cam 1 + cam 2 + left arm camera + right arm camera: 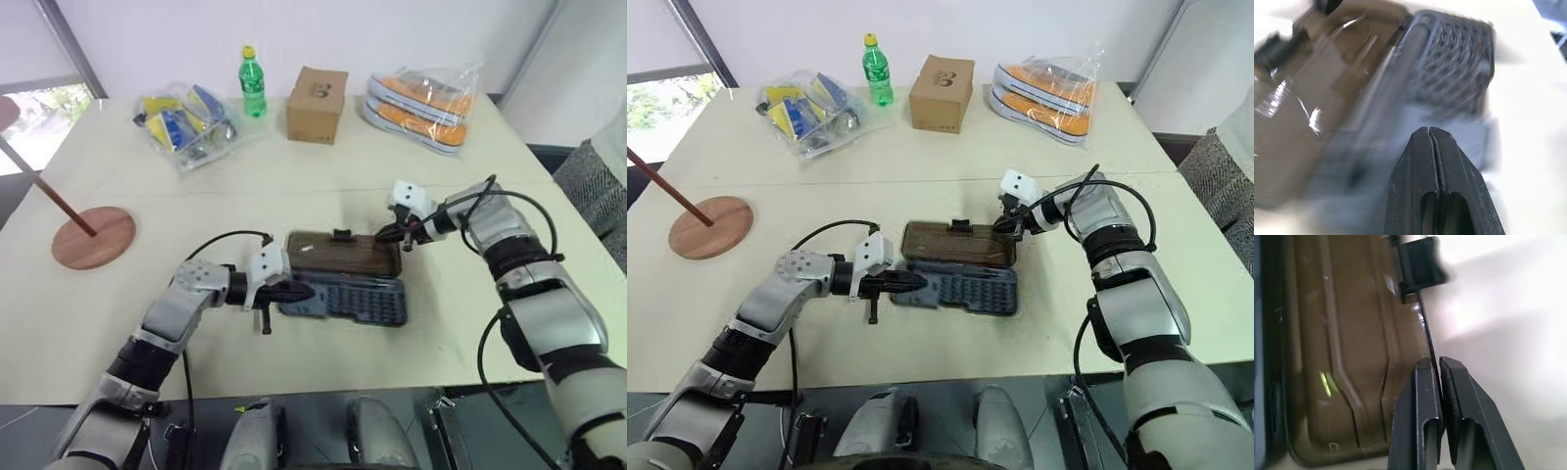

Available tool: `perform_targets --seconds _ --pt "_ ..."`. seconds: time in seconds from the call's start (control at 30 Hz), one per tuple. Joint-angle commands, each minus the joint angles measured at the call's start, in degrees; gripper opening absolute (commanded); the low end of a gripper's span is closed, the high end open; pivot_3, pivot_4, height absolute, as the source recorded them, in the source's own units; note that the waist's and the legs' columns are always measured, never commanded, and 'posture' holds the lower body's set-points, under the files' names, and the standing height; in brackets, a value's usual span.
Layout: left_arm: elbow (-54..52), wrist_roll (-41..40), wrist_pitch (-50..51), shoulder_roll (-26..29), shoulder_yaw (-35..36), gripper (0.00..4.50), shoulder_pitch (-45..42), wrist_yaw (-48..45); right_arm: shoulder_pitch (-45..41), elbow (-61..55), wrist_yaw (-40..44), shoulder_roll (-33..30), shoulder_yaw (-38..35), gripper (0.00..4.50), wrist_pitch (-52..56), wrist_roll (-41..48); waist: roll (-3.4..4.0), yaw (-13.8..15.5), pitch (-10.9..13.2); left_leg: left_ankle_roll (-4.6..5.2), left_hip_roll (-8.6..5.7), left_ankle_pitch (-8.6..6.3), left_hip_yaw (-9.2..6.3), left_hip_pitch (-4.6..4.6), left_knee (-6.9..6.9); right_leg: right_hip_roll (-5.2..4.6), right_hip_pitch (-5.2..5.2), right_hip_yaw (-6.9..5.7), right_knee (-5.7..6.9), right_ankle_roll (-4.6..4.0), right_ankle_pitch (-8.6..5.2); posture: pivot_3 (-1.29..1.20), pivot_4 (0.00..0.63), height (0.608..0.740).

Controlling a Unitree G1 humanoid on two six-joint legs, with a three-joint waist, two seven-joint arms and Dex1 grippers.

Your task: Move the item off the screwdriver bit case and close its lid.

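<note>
Wooden stand [92, 238] is sitting well off to the left on the surface [294, 176] — removal step looks done. Screwdriver bit case [355, 301] is lying open, its lid [338, 254] flat behind it. Right gripper [1439, 369] is pinching the lid's outer edge, jaws closed on it. Left gripper [302, 290], jaws shut and empty, is bracing against the case end — closing remains.

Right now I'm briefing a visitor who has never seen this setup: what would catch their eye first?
Mid-table lies the open screwdriver bit case, its smoky-brown lid folded back flat. The right gripper is pinched on the lid's edge, and the shut left gripper rests at the case's left end. The wooden stand stands far off at the table's left edge.
</note>
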Motion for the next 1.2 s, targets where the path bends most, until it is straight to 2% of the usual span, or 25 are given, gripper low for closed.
perform_targets --seconds 0.03,0.2,0.33,0.5,0.9,1.2 --pt "-0.5 0.31 -0.16 0.14 0.28 0.0 -0.03 -0.05 -0.32 -0.58 -1.14 0.39 -1.16 0.03 0.13 -0.08 0.01 -0.33 0.0 0.0 0.01 0.0 0.0 0.01 -0.01 0.0 0.0 0.0 0.0 0.0 0.0 0.0 0.15 0.74" --pt "-0.38 0.37 -0.24 0.01 0.39 0.0 -0.14 0.14 1.8 -4.68 -1.83 -0.53 -0.55 0.03 -2.2 -0.85 0.01 -0.31 0.01 0.0 0.06 0.0 0.0 0.02 -0.03 0.01 0.01 0.0 0.0 0.0 0.0 0.0 0.15 0.74" --pt "-0.26 0.47 -0.33 -0.13 0.4 0.0 -0.16 0.16 6.63 -16.49 -7.73 -2.91 -0.89 0.03 -11.42 -3.16 0.01 -0.25 0.01 0.0 0.19 0.0 0.01 0.0 -0.03 0.01 0.0 0.0 -0.01 0.0 0.0 0.0 0.15 0.74" --pt "1.04 0.63 -0.71 -0.5 0.34 0.0 -1.16 -0.26 11.63 -27.41 -13.53 -4.73 -2.11 0.03 -16.59 -4.67 0.02 -0.27 0.01 0.0 0.2 0.0 0.02 0.01 -0.03 0.02 -0.01 0.0 -0.01 0.0 0.0 0.0 0.15 0.74" --pt "3.43 0.66 -1.75 -0.46 1.23 0.0 -3.05 -0.9 21.39 -48.21 -23.69 -5.6 -5.61 0.03 -15.3 -6.41 0.01 -0.19 0.02 0.0 0.21 0.0 0.03 0.0 -0.02 0.05 -0.01 0.01 -0.01 0.0 0.0 0.0 0.15 0.74" --pt "3.04 -0.32 -0.56 -1.02 2.82 0.0 -2.92 0.73 29.17 -59.71 -32.96 -5.98 -7.36 0.03 -14.35 -12.07 -0.01 0.08 0.03 0.01 0.21 0.0 0.02 -0.05 -0.02 0.07 -0.04 0.0 -0.03 -0.01 0.0 0.0 0.15 0.74"
